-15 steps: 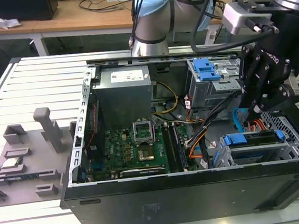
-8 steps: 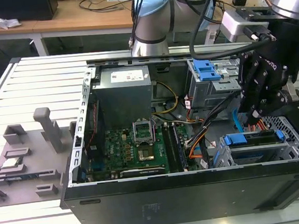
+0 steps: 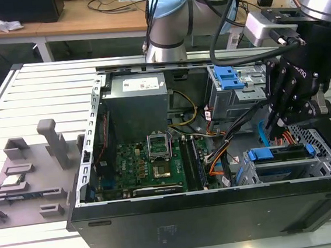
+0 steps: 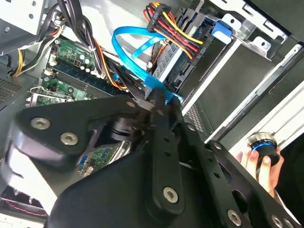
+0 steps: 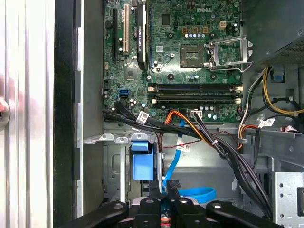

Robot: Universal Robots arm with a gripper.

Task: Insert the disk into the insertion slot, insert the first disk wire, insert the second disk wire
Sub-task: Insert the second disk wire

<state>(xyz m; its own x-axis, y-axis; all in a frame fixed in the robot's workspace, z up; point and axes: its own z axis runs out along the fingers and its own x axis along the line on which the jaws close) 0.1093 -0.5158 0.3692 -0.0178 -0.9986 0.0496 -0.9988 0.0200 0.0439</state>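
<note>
The disk (image 3: 277,153), grey in its blue carrier, lies inside the silver perforated insertion slot (image 3: 326,144) at the case's front corner on the exterior view's right. My black gripper (image 3: 270,127) hangs just above the disk's inner end. Its fingers are shut on the blue plug of a flat blue disk wire (image 4: 128,57), seen in the second wrist view at the gripper (image 4: 159,99). The wire (image 5: 192,193) loops beside the gripper (image 5: 164,189) in the first wrist view too. A bundle of yellow, red and black wires with black plugs (image 4: 178,35) runs close to the disk's end (image 4: 166,61).
The green motherboard (image 3: 152,163) fills the case floor, with black and orange cables (image 5: 209,137) crossing toward the cage. A taller grey bay with a blue latch (image 3: 229,78) stands behind. A person's hand (image 4: 259,164) rests on a round knob outside the case.
</note>
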